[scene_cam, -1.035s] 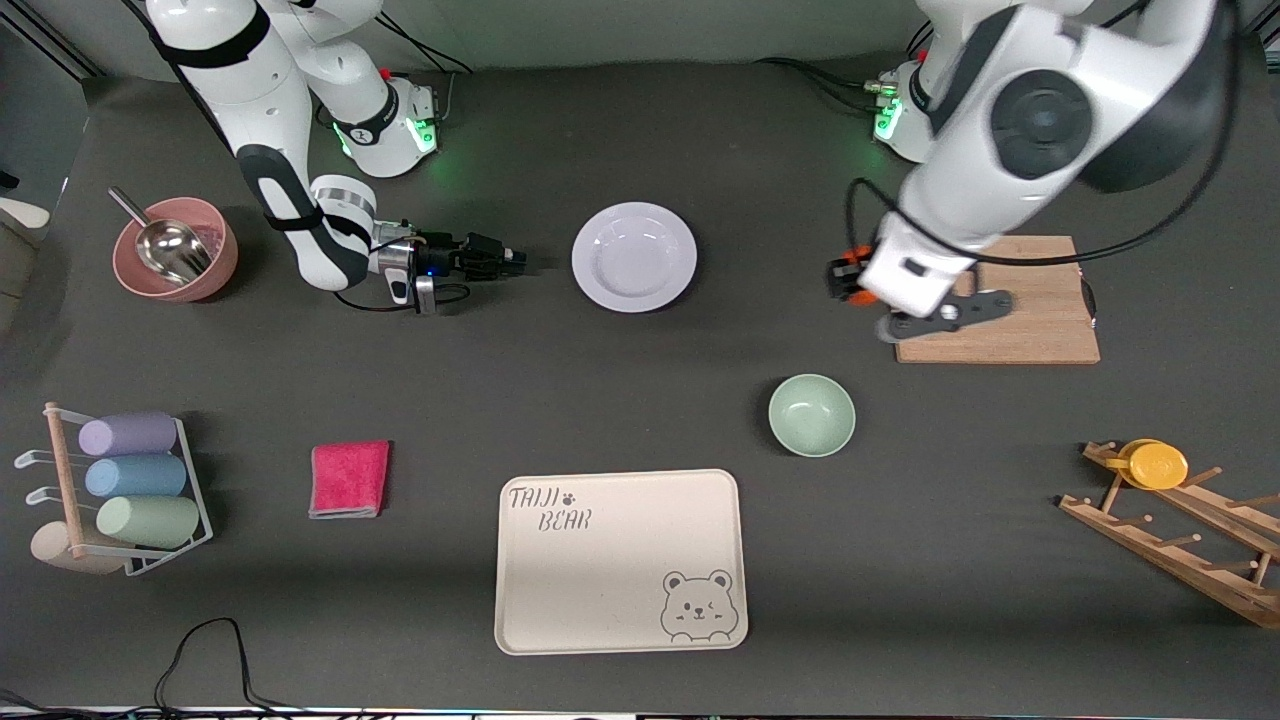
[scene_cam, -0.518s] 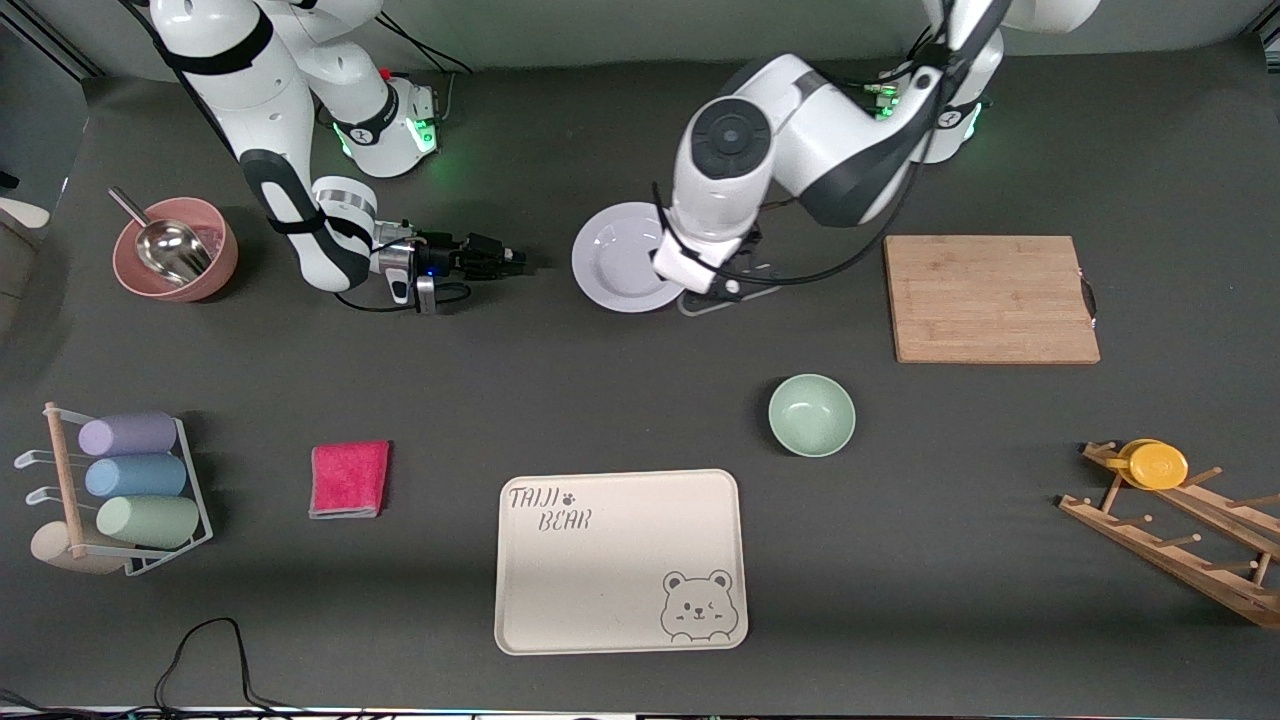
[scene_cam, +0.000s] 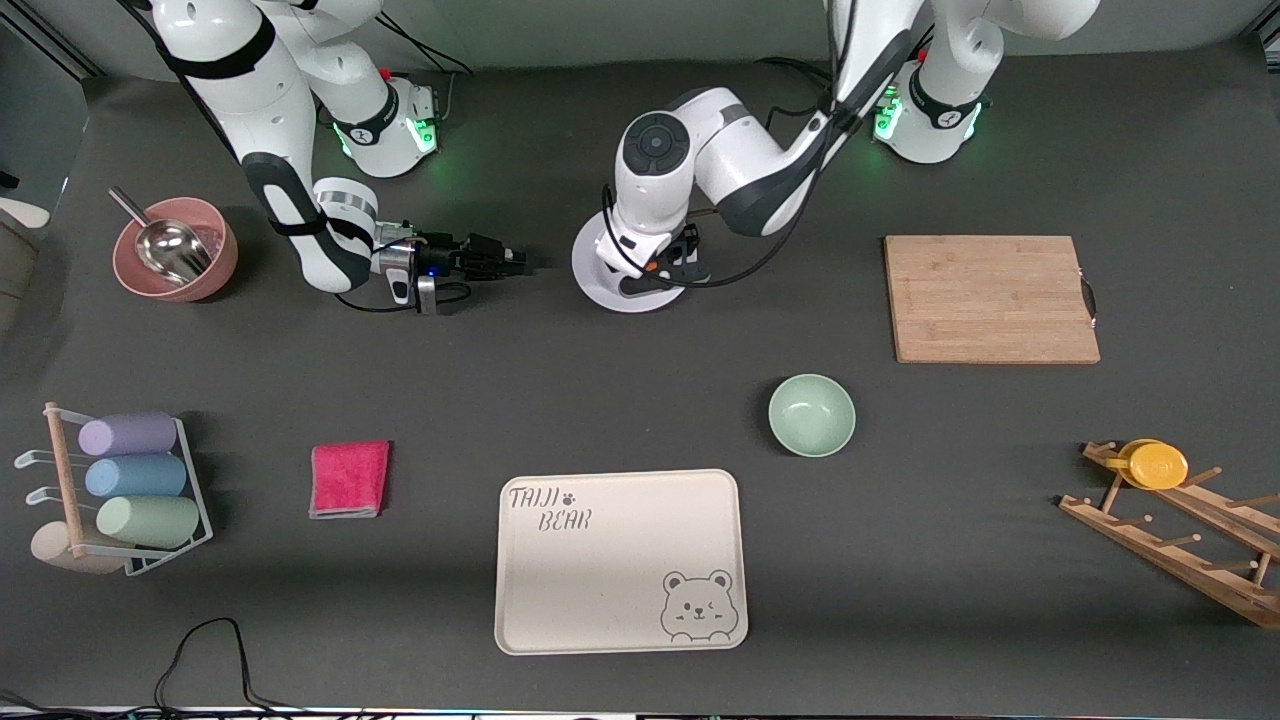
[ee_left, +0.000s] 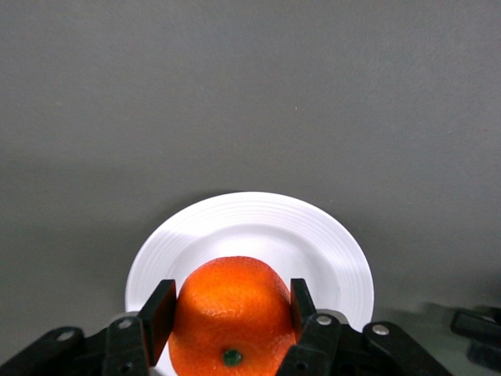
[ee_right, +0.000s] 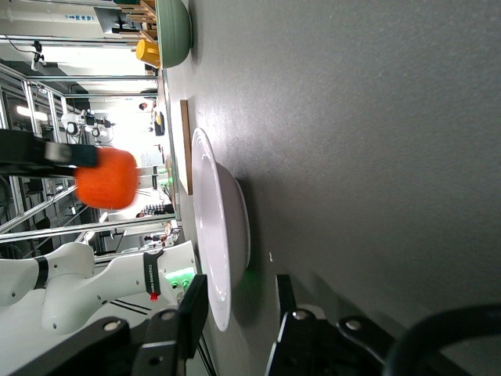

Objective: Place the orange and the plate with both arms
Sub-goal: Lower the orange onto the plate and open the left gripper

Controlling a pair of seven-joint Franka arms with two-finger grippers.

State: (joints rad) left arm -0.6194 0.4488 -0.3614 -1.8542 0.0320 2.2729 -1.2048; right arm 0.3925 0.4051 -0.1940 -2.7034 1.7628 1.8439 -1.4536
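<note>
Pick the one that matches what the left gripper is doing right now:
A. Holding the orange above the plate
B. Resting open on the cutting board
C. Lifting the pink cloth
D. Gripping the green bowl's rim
A: the left wrist view shows the left gripper shut on the orange, with the plate beneath it.

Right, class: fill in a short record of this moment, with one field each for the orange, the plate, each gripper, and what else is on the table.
orange: held between the left gripper's fingers, in the air above the plate
plate: flat on the dark table, nothing on it
left gripper: shut on the orange, over the plate
right gripper: low beside the plate, fingers open, apart from the plate's rim
other things: green bowl, bear tray, cutting board, pink cloth
</note>
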